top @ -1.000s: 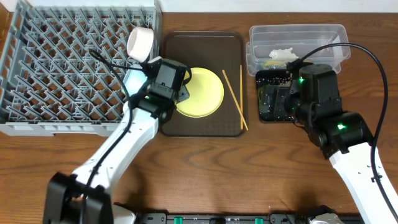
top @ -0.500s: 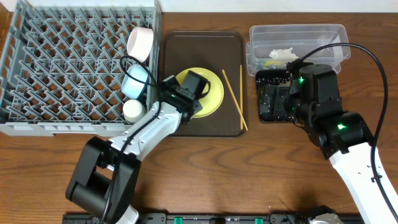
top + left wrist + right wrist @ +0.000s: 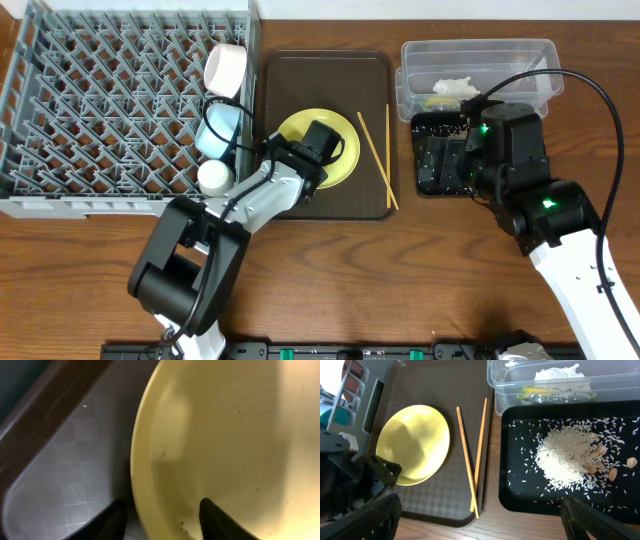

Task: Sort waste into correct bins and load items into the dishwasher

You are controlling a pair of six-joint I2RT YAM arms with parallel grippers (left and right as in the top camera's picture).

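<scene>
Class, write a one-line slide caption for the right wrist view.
Rice piled in the black tray, paper in the clear tub, chopsticks beside the yellow plate on the brown tray.

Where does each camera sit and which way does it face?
Overhead: fixed above the table, facing straight down on dish rack and brown tray; left arm and right arm show.
Left wrist: on the left arm, close over the rim of the yellow plate; the left tool shows at the bottom edge.
Right wrist: on the right arm, looking down on rice in the black tray; the right tool shows in the bottom corners.
Shared: all three see the yellow plate; overhead and right wrist both see the chopsticks.
</scene>
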